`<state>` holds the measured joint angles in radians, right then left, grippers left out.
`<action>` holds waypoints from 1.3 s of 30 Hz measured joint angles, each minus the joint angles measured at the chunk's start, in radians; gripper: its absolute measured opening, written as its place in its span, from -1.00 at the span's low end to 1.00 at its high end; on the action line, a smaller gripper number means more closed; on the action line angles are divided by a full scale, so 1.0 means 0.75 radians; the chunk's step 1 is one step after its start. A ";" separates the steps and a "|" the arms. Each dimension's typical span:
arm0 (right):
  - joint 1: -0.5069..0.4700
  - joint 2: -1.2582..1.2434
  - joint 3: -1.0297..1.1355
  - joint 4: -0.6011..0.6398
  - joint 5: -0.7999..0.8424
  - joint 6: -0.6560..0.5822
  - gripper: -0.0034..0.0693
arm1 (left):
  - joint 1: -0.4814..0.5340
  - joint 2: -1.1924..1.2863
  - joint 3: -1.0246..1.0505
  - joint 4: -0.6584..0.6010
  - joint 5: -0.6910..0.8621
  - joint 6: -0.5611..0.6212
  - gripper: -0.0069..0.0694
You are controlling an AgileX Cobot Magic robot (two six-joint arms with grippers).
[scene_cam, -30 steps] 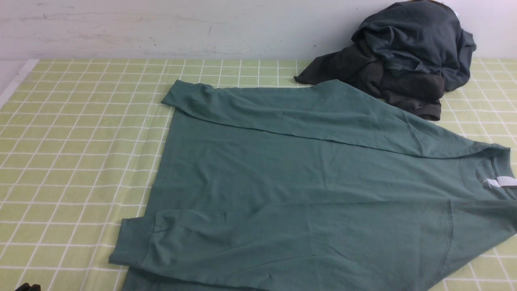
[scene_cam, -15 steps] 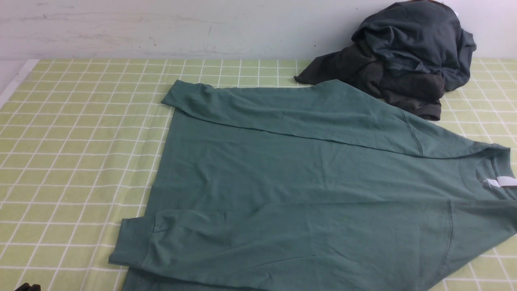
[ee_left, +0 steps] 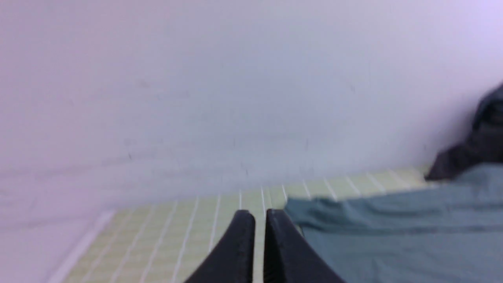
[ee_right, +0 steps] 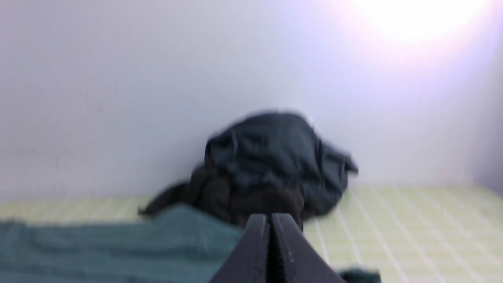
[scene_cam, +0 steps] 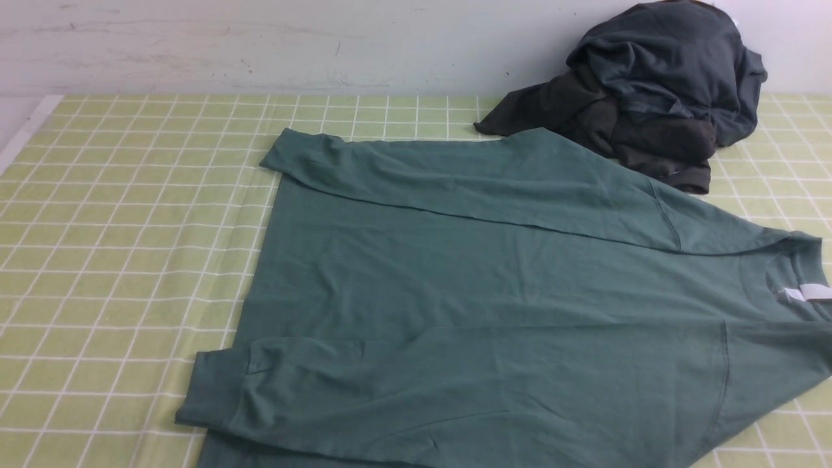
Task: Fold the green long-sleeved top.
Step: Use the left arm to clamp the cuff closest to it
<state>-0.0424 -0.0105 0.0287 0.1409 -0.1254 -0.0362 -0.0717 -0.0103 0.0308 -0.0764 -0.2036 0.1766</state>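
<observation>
Across the tabletop's (scene_cam: 130,227) centre, running out to its right and near edges: green long-sleeved top (scene_cam: 494,292), spread flat. Neck and white neck label (scene_cam: 806,292) lie toward the right edge, the hem toward the left.

- Far sleeve (scene_cam: 455,175) is laid back over the body along the far side. Near sleeve (scene_cam: 390,383) is laid likewise along the near side, its cuff (scene_cam: 214,390) at the hem end. Judged reason: the sleeves are tucked in to square the garment into a rough rectangle, so a hem-to-neck fold looks to be what remains.
- Dark garments (scene_cam: 650,84) are heaped in the far right corner against the wall (scene_cam: 260,45), touching the top's far shoulder. Probably set aside to keep the working area free.
- Left tool (ee_left: 259,214): jaws drawn almost together with only a thin slit between them, holding nothing. It is raised off the hem end and faces the wall.
- Right tool (ee_right: 270,216): jaws pressed fully together, empty, raised and facing the dark heap.
- Neither tool shows in the front view. Judged reason: both sit back at the near edge so they don't drag the fabric.

Change: a small dark piece that showed at the near left corner of the front view a second ago, and half a second ago, is gone. The cloth, sleeves and heap lie exactly as they did.
</observation>
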 joint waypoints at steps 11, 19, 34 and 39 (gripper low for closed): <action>0.000 0.002 -0.016 -0.061 -0.623 0.349 -0.94 | 0.000 0.041 -0.151 0.014 -0.539 -0.430 -0.74; 0.000 0.393 -0.603 -0.370 -0.237 0.276 -0.94 | 0.000 0.733 -0.949 0.310 0.317 -0.577 -0.74; 0.225 1.137 -0.800 -0.267 1.094 0.180 -0.94 | -0.028 1.896 -1.166 0.190 1.060 -0.610 -0.74; 0.307 1.315 -0.800 -0.158 1.139 -0.010 -0.94 | -0.138 1.997 -1.254 0.134 1.166 -0.420 -0.74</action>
<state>0.1879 0.9754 -0.5711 0.0227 0.7290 -0.0435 -0.1754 1.4874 -0.9099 0.0239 0.6710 -0.1381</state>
